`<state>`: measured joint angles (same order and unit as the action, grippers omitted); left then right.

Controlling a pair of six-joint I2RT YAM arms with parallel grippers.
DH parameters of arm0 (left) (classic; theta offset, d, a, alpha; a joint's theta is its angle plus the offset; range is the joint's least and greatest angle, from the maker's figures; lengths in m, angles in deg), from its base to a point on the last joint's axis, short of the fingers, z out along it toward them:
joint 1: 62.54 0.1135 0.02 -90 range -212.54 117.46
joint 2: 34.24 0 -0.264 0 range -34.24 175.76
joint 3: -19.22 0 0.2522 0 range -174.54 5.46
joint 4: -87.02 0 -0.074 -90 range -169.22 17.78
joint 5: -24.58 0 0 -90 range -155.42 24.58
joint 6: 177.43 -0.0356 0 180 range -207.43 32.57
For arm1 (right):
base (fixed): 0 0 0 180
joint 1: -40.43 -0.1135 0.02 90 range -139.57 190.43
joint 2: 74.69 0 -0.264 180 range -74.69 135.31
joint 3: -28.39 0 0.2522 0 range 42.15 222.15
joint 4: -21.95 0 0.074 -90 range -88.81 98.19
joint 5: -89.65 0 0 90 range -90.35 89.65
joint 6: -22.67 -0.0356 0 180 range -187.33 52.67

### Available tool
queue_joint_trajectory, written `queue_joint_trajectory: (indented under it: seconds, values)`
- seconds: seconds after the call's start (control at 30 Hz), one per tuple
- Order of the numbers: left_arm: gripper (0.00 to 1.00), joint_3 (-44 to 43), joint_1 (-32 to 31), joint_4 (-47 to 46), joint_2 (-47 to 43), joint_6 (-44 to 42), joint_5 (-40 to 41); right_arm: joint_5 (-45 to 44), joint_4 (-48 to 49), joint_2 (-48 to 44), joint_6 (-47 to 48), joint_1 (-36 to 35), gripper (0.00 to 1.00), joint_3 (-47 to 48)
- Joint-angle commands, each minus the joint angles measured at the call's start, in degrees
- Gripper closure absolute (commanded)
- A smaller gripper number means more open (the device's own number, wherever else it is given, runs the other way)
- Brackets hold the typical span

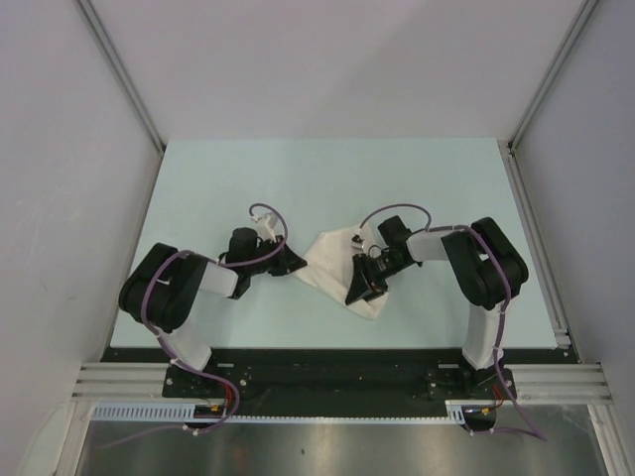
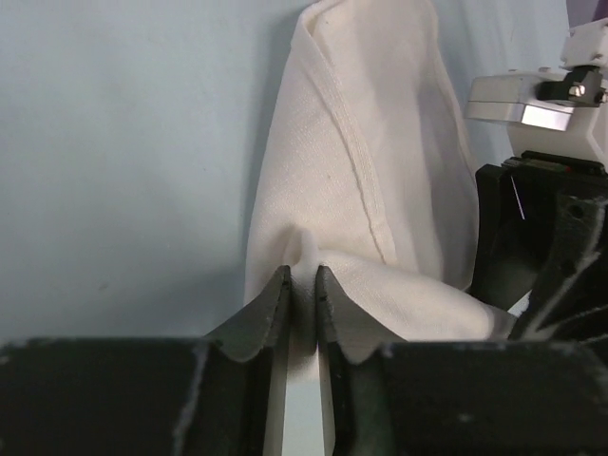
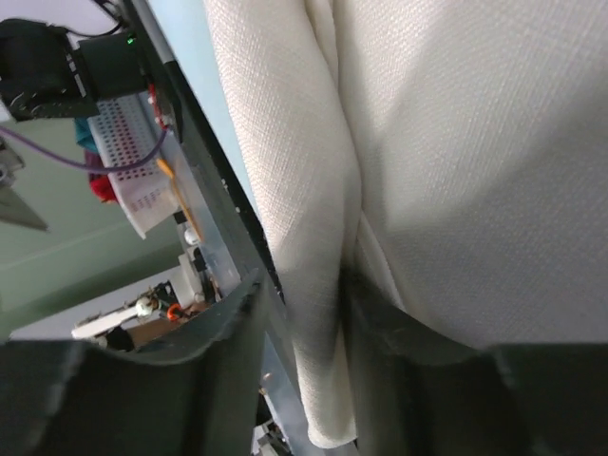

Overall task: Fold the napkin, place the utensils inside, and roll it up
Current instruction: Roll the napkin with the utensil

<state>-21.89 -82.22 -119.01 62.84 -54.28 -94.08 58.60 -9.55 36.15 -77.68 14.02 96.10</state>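
Observation:
The white napkin (image 1: 332,260) lies bunched and folded at the middle of the table, between my two arms. My left gripper (image 1: 298,263) is at its left corner. In the left wrist view that gripper (image 2: 302,275) is shut, pinching a small ridge of the napkin (image 2: 370,152). My right gripper (image 1: 359,291) sits over the napkin's near right part. In the right wrist view its jaws (image 3: 304,290) stand apart around a hanging fold of the napkin (image 3: 456,142), with a gap beside the left finger. The utensils are out of view.
The pale green table (image 1: 248,178) is boxed in by grey walls on the left, back and right. An aluminium rail (image 1: 536,238) runs along its right edge. The black front rail (image 1: 327,367) carries both arm bases. The right arm's wrist (image 2: 541,218) stands close to my left gripper.

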Motion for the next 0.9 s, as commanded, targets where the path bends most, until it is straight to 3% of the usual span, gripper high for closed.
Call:
queue_joint_trajectory:
  seconds: [0.0, 0.17, 0.3, 0.47, 0.67, 0.87]
  values:
    - [0.83, -2.0, -0.4, 0.5, 1.6, 0.1, -2.0, -13.8, -9.7, -4.0, 2.4, -0.1, 0.48, 3.5]
    - [0.84, -3.1, -0.4, 2.0, 3.1, -0.1, -2.1, -24.7, -17.4, -9.2, 3.2, -0.7, 0.36, 10.5]
    - [0.84, -3.6, -0.4, 2.2, 3.8, 0.3, -2.8, -37.3, -17.8, -13.3, 4.6, -5.1, 0.33, 14.8]
    - [0.84, -3.9, -0.4, 2.7, 3.7, 0.3, -3.0, -53.5, -9.0, -17.1, 6.8, -16.5, 0.32, 13.7]
    - [0.84, -4.2, -0.5, 3.2, 3.7, 0.2, -3.3, -69.7, -1.3, -14.4, 13.3, -28.4, 0.31, 11.9]
    - [0.84, -4.4, -0.5, 3.6, 3.6, 0.2, -3.3, -71.9, 3.8, -12.3, 16.9, -32.3, 0.32, 9.8]
